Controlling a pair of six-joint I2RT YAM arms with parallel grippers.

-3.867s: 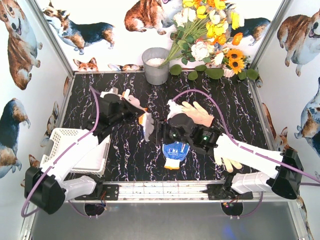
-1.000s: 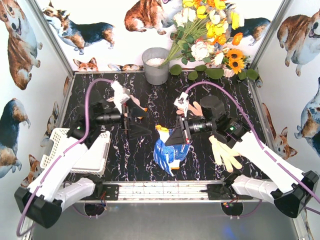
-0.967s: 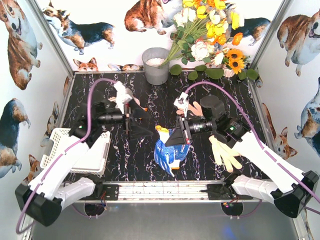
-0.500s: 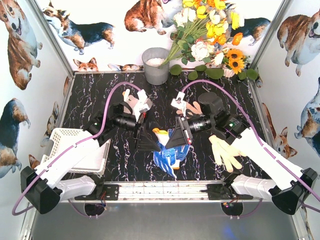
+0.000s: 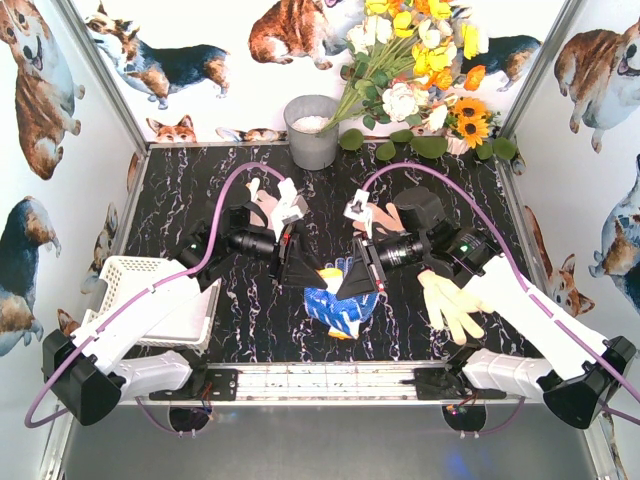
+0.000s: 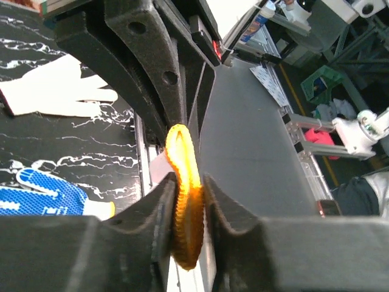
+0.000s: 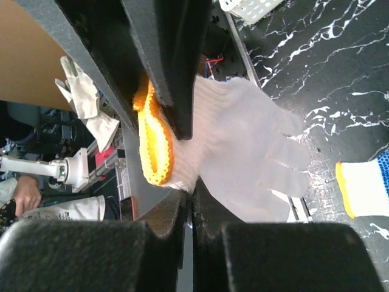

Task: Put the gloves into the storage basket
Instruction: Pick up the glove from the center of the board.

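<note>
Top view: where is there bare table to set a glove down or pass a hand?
Bare: the far-left corner beside the grey bucket, the far-right stretch below the flowers, and the front strip between storage basket and blue glove. Crowded: the centre, where left gripper and right gripper both pinch the orange-cuffed glove.

Five gloves (image 5: 450,305), one basket (image 5: 120,266), one bucket (image 5: 312,140), one flower bunch (image 5: 415,60), two arms (image 5: 140,315) on tabletop (image 5: 240,330).
</note>
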